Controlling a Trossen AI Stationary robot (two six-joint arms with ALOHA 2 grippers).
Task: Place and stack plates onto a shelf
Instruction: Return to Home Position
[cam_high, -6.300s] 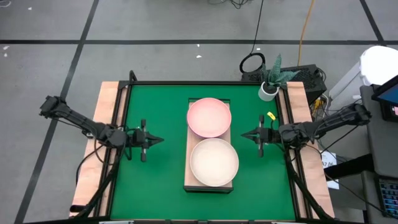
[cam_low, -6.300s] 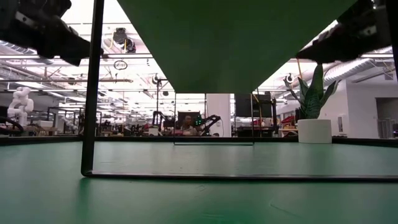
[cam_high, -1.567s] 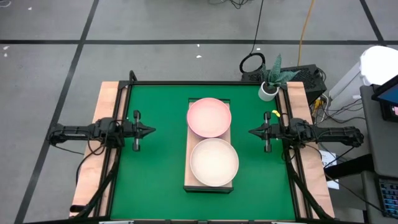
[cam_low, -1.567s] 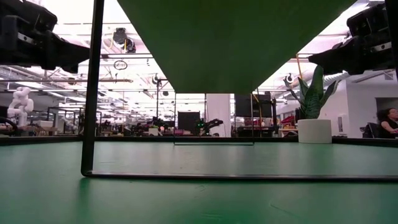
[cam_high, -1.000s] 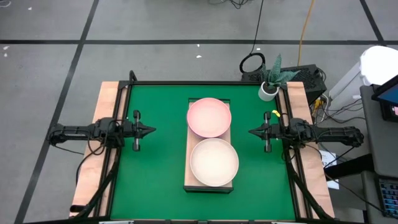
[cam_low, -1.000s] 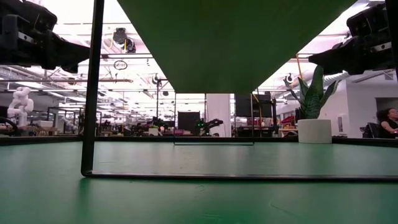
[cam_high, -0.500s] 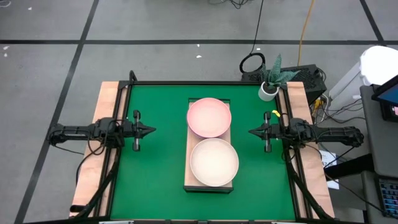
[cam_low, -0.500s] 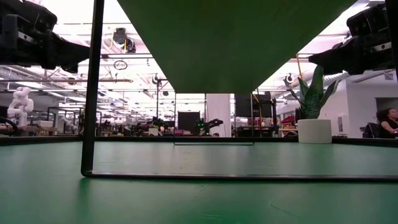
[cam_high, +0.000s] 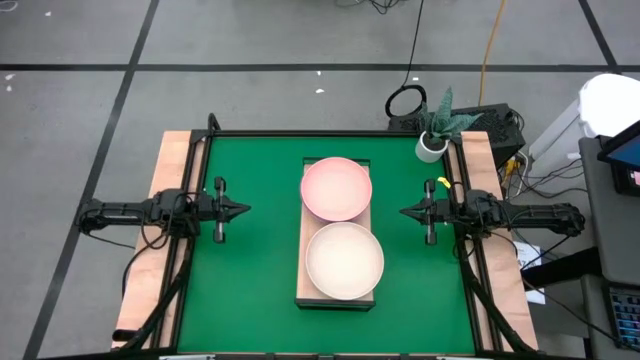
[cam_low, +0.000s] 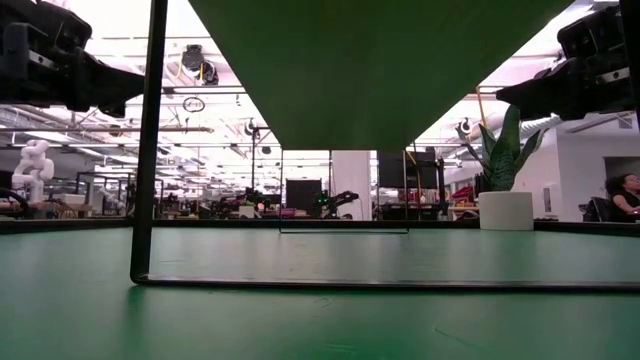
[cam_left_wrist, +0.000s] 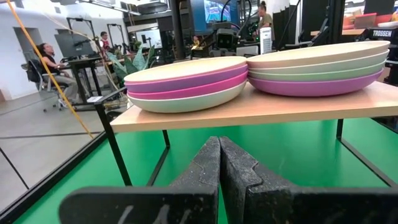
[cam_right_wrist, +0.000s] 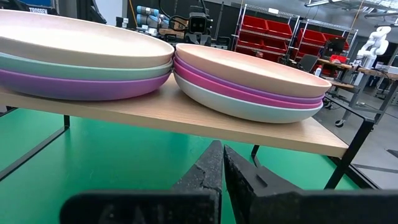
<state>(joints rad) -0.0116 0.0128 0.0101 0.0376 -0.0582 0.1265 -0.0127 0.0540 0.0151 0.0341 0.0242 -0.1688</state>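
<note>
Topping smooth light-wood shelf; stacked round matte plates

The desk is plain green, framed in black; the shelf is light wood on thin black legs; the far stack of plates runs pale pink, purple, magenta, then pale blue-white lowest; the near stack of plates shows cream on top, mint green beneath, purple lowest.

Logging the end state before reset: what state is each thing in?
pink-topped stack: on the shelf, untouched.
cream-topped stack: on the shelf, untouched.
shelf: upright, carrying both stacks.
left gripper: shut, empty, off to the left.
right gripper: shut, empty, off to the right.
</note>
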